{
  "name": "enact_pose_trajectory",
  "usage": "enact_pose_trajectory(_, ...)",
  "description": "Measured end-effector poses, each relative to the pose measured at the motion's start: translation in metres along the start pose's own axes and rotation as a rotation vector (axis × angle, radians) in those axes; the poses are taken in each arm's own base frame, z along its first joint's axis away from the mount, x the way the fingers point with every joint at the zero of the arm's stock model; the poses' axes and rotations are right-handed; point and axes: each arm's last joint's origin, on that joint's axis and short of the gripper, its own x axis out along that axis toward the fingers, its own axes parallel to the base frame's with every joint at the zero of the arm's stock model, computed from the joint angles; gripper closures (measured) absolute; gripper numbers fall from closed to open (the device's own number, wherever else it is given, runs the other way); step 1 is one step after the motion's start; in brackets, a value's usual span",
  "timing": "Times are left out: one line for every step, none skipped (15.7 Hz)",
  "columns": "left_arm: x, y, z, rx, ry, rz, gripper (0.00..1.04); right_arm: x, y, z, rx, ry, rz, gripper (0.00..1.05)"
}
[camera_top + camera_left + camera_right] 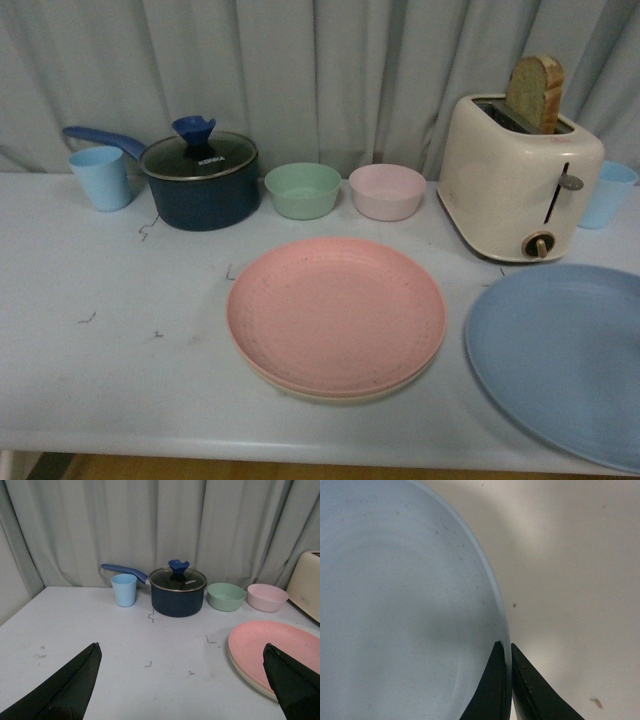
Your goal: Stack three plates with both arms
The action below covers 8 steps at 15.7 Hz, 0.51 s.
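Note:
The pink plate lies on the beige plate, whose rim shows beneath it, at the table's middle front. The stack also shows in the left wrist view, pink plate over the beige plate's rim. The blue plate is at the front right, partly out of frame. My right gripper is shut on the blue plate's rim. My left gripper is open and empty above the table, left of the stack. Neither arm shows in the front view.
At the back stand a light blue cup, a dark blue pot with a glass lid, a green bowl, a pink bowl, a cream toaster with bread and another blue cup. The white table ends at the front.

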Motion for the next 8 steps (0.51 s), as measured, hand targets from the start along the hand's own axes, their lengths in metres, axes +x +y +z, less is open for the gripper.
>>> enact_pose_trajectory(0.0,0.0,0.0,0.0,0.0,0.0,0.07,-0.014,-0.003,-0.001,-0.001,-0.014,-0.008,1.02)
enact_pose_trajectory(0.0,0.0,0.0,0.0,0.0,0.0,0.07,-0.031,-0.008,-0.002,-0.008,-0.036,-0.019,1.02)
enact_pose_trajectory(0.0,0.0,0.0,0.0,0.0,0.0,0.07,-0.041,-0.009,-0.002,-0.015,-0.046,-0.022,1.02)
enact_pose_trajectory(0.0,0.0,0.0,0.0,0.0,0.0,0.07,-0.052,-0.009,-0.001,-0.017,-0.064,-0.015,1.02)
enact_pose_trajectory(0.0,0.0,0.0,0.0,0.0,0.0,0.07,-0.065,-0.007,0.001,-0.022,-0.084,0.004,1.02)
enact_pose_trajectory(0.0,0.0,0.0,0.0,0.0,0.0,0.07,-0.077,-0.004,0.004,-0.028,-0.114,0.026,1.02)
enact_pose_trajectory(0.0,0.0,0.0,0.0,0.0,0.0,0.07,-0.092,0.002,0.01,-0.042,-0.167,0.059,1.02)
enact_pose_trajectory(0.0,0.0,0.0,0.0,0.0,0.0,0.07,-0.101,0.008,0.016,-0.048,-0.197,0.075,1.02)
